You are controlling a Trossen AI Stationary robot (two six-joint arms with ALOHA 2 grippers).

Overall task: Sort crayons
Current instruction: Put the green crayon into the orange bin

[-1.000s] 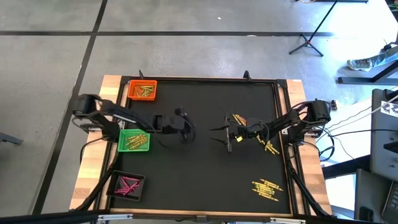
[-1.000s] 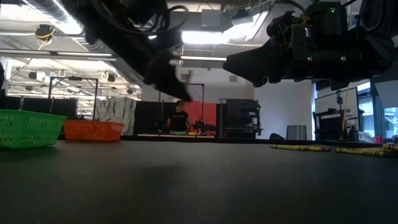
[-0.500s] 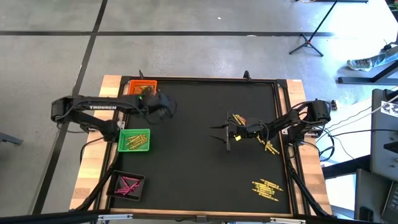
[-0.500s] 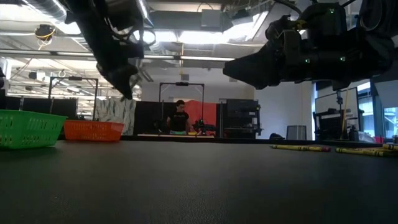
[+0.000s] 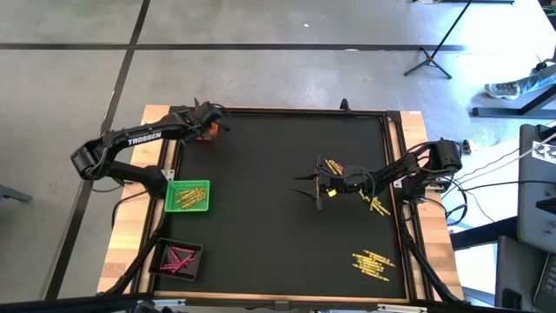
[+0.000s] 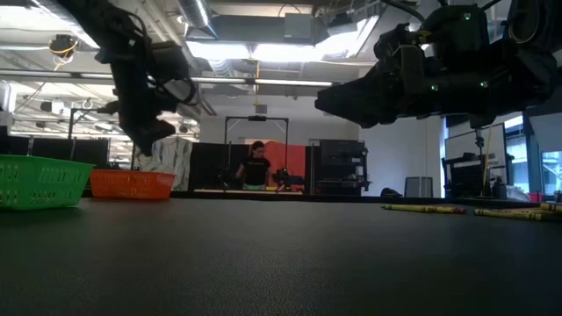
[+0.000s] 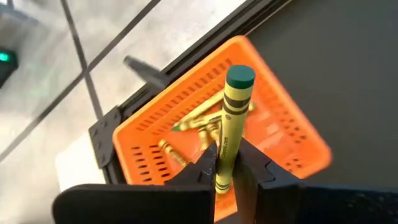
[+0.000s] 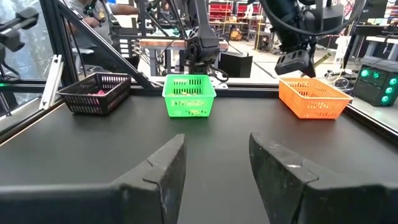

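Crayon [image 7: 231, 127], yellow, green-tipped, pinched upright in left claw [image 7: 227, 163] above orange tray [image 7: 273, 134]; right claw [image 8: 217, 171] spread wide, empty, mid-worktop [image 5: 269, 217]

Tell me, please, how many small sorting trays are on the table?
3, all along the table's left side: the orange tray at the far corner, partly under the left gripper, the green tray in the middle, the black tray nearest. None seems hidden.
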